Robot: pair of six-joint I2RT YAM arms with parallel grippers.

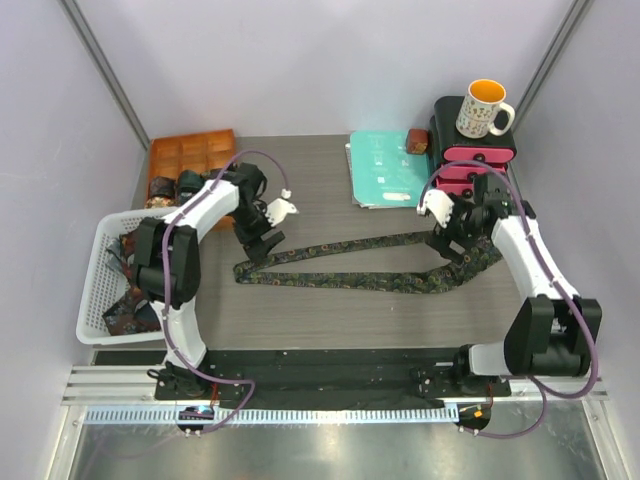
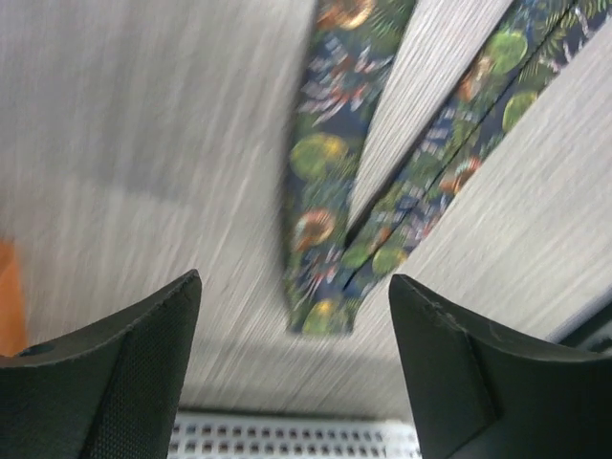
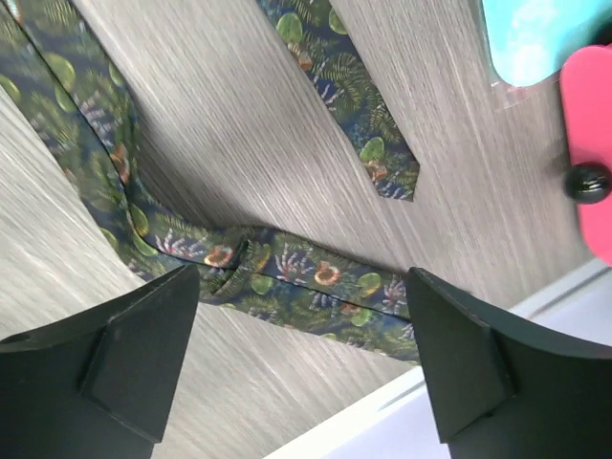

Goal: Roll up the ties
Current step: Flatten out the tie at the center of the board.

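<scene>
One long tie [image 1: 350,280] with a dark green leaf print lies flat on the grey table, doubled into a narrow V that runs left to right. My left gripper [image 1: 262,238] hovers open just above its left end [image 2: 320,311], where two strips meet; nothing sits between the fingers [image 2: 143,354]. My right gripper [image 1: 455,240] is open over the folded bend [image 3: 287,273] at the right, with the pointed tip [image 3: 387,182] lying beyond it. More ties [image 1: 125,310] are heaped in the white basket, and rolled ones [image 1: 165,187] sit in the orange tray.
The white basket [image 1: 100,235] stands at the left edge and the orange compartment tray [image 1: 195,152] behind it. A teal folder [image 1: 385,168] lies at the back centre. Pink drawers [image 1: 475,165] with a mug [image 1: 483,108] on top stand at the back right, close to my right arm.
</scene>
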